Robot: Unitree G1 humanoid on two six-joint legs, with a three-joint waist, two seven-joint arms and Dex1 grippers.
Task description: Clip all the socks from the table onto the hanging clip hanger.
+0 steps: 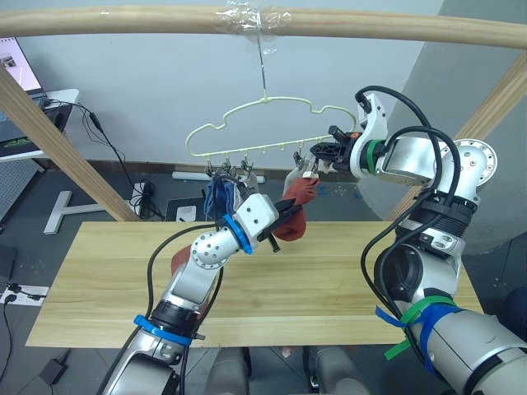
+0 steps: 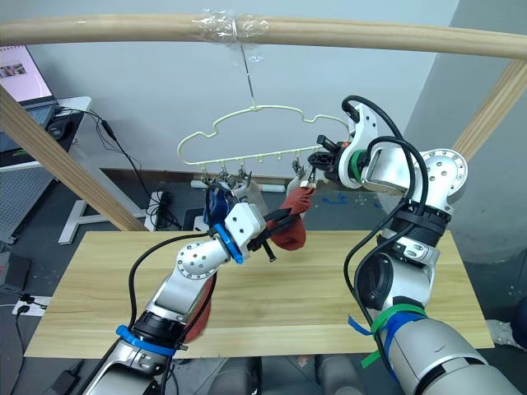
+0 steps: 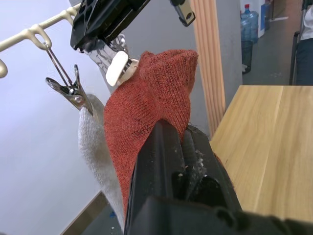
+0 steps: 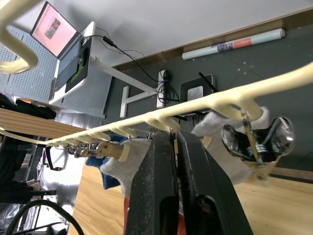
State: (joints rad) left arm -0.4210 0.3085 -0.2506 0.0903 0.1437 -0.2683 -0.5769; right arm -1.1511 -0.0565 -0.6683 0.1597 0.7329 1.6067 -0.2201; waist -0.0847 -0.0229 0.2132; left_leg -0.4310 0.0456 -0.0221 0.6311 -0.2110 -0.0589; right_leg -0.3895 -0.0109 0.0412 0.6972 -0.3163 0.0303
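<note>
while the clip hanger [image 1: 263,132] hangs from the wooden pole [image 1: 123,20] above the table [image 1: 329,280], the left gripper [image 1: 290,216] pinches a rust-red sock [image 1: 298,207], held up under the bar's right half. the right gripper [image 1: 323,153] is pressed together on a clip [image 4: 172,139] there. a blue sock [image 1: 219,196] and a grey sock [image 3: 95,147] hang clipped. a second rust-red sock [image 2: 200,309] lies on the table's near left.

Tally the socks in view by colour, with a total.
Rust-red socks: 2, one held up to the clip hanger by the left gripper, one lying on the table.
Light grey socks: 2, both hanging.
Blue socks: at least 1, a hanging bunch.
Total: at least 5.
</note>
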